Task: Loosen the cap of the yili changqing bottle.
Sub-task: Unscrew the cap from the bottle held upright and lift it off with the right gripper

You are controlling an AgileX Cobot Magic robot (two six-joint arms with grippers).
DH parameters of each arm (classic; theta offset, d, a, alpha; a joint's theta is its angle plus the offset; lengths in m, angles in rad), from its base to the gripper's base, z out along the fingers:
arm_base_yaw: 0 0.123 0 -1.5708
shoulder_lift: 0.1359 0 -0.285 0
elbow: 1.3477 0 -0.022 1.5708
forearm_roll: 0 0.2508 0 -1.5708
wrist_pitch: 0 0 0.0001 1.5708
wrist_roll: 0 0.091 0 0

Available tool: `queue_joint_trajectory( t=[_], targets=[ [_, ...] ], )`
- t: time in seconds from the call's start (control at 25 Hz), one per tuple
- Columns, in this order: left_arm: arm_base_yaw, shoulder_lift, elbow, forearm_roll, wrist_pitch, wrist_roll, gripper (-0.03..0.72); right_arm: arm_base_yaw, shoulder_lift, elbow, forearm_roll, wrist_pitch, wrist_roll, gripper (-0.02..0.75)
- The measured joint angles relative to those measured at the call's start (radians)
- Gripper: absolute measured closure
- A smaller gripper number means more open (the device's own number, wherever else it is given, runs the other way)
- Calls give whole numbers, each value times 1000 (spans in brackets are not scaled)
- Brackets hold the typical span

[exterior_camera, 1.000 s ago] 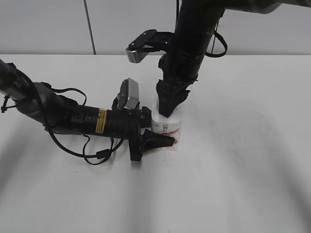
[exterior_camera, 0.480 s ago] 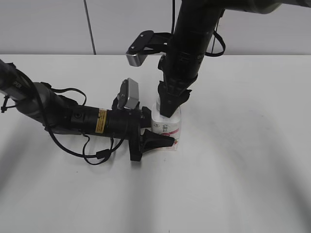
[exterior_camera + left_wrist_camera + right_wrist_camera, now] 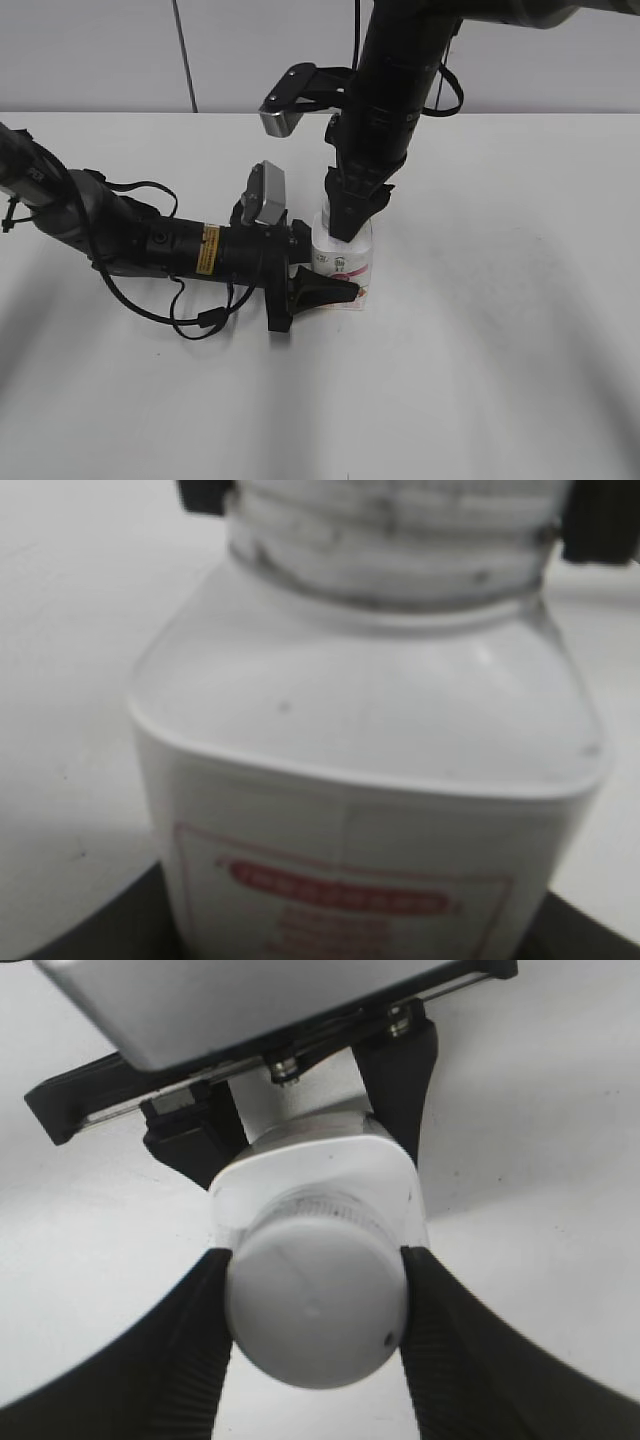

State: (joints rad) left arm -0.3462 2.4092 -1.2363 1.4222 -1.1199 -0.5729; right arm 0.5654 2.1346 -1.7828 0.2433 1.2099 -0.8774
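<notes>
The yili changqing bottle [image 3: 345, 265] stands upright near the middle of the white surface [image 3: 500, 350], pink-red label facing the exterior camera. The left tool [image 3: 325, 285] reaches in low from the left, lying almost flat along the surface, and its dark fingers [image 3: 330, 290] sit against the bottle's lower body, closed in on it from both sides. The left wrist view shows the bottle [image 3: 370, 780] filling the frame, squarish shoulders and ribbed neck up top, with a dark finger edge at each lower corner. From above, the right tool [image 3: 345, 225] drops straight down onto the top of the bottle. The right wrist view looks down on the cap [image 3: 315, 1310], round and white, with a black finger [image 3: 190, 1350] pressed against its left side and another against its right, clamped snugly on the cap. Beneath the cap, the bottle's white shoulders [image 3: 330, 1160] show, and beyond them the left tool [image 3: 290, 1070] gripping the body.
</notes>
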Motion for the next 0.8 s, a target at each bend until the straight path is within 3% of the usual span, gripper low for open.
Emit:
queue_joint_trajectory(
  t=[0.2,0.52,0.8],
  targets=[
    [0,0,0,0,0,0,301,0,0,0,0,-1,-5,316],
    [0,0,0,0,0,-6,302,0,0,0,12,2,-9,170],
    [0,0,0,0,-1,-6,302,0,-35,0,8,4,24,155]
  ],
)
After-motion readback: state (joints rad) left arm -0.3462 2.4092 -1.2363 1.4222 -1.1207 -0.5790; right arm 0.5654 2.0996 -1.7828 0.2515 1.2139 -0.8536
